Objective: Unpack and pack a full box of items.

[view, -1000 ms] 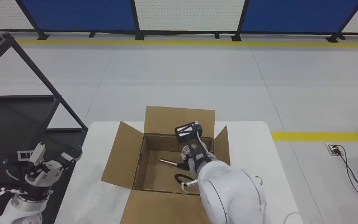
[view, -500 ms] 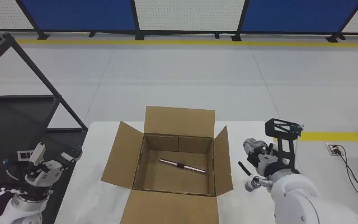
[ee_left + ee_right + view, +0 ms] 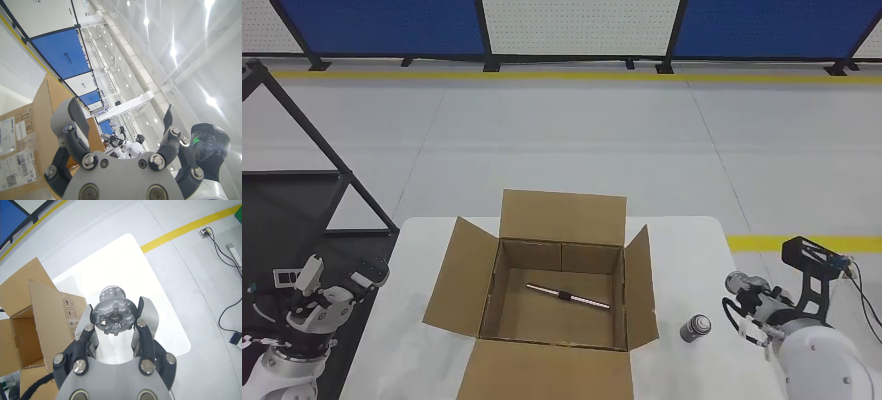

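My right claw point(image 3: 115, 304) holds a metal part point(image 3: 113, 315) to the right of the cardboard box point(image 3: 36, 291); left claw point(image 3: 121, 106) open.

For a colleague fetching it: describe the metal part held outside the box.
Find the open brown cardboard box on the white table. To its right, my right claw holds a stubby silver flanged metal hub, unlike the thin metal rod lying inside.
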`<state>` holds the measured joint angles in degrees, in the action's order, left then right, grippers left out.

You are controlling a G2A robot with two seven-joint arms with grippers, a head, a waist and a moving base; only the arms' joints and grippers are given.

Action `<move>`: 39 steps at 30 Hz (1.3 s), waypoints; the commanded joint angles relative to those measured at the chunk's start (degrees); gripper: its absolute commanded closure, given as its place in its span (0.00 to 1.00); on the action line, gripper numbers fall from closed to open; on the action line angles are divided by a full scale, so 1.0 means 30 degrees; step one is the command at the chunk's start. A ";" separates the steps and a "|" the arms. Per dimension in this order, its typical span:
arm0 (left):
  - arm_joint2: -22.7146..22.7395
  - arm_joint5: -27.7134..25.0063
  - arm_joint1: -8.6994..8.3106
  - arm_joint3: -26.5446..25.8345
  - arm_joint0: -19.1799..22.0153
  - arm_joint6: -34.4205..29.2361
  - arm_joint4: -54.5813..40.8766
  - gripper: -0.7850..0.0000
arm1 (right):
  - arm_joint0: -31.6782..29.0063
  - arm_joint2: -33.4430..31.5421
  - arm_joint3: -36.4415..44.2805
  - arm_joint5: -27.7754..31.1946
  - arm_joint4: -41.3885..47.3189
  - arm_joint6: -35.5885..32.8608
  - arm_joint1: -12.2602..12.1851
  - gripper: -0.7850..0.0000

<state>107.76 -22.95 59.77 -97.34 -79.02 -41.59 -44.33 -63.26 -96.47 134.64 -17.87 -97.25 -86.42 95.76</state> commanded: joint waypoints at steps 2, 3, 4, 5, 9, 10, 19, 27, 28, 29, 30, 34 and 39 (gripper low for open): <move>0.0000 0.0000 0.0000 0.0000 0.0000 0.0000 0.0000 0.00 | -0.0001 -0.0002 0.0000 0.0000 -0.0001 0.0000 0.0000 1.00; 0.0000 0.0000 0.0000 0.0000 0.0000 0.0000 0.0000 0.00 | -0.0001 -0.0002 0.0000 0.0000 -0.0001 0.0000 0.0000 1.00; 0.0000 0.0000 0.0000 0.0000 0.0000 0.0000 0.0000 0.00 | -0.0069 0.0009 -0.0063 0.0050 0.0046 0.0141 -0.0003 1.00; 0.0000 0.0000 0.0000 0.0000 0.0000 0.0000 0.0000 0.00 | -0.0335 0.0033 -0.0448 0.0263 -0.0045 0.0560 -0.0024 1.00; 0.0000 0.0000 0.0000 0.0000 0.0000 0.0000 0.0000 0.00 | -0.0105 -0.0162 -0.2387 0.0657 -0.1848 0.0323 -0.0141 1.00; 0.0000 0.0000 0.0000 0.0000 0.0000 0.0000 0.0000 0.00 | 0.0126 -0.0332 -0.2942 0.0788 -0.2225 -0.0033 -0.0175 1.00; 0.0000 0.0000 0.0000 0.0000 0.0000 0.0000 0.0000 0.00 | 0.1886 -0.1510 -0.8484 0.1658 -0.3921 -0.0527 -0.0282 1.00; 0.0000 0.0000 0.0000 0.0000 0.0000 0.0000 0.0000 0.00 | 0.3081 -0.2705 -1.2034 0.1588 -0.3978 -0.0527 -0.0186 1.00; 0.0000 0.0000 0.0000 0.0000 0.0000 0.0000 0.0000 0.00 | 0.3209 -0.2901 -1.2238 0.1662 -0.3957 -0.0527 -0.0185 1.00; 0.0000 0.0000 0.0000 0.0000 0.0000 0.0000 0.0000 0.00 | 0.3321 -0.3061 -1.2456 0.1759 -0.3973 -0.0527 -0.0182 1.00; 0.0000 0.0000 0.0000 0.0000 0.0000 0.0000 0.0000 0.00 | 0.3439 -0.3207 -1.2665 0.1873 -0.3885 -0.0527 -0.0174 1.00; 0.0000 0.0000 0.0000 0.0000 0.0000 0.0000 0.0000 0.00 | 0.3966 -0.3764 -1.3542 0.2198 -0.3681 -0.0527 -0.0167 1.00; 0.0000 0.0000 0.0000 0.0000 0.0000 0.0000 0.0000 0.00 | 0.4633 -0.3967 -1.4735 0.2672 -0.3821 -0.0527 -0.0171 1.00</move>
<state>107.76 -22.95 59.77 -97.34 -79.02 -41.59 -44.33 -49.80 -108.33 91.17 -10.01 -108.44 -88.00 95.25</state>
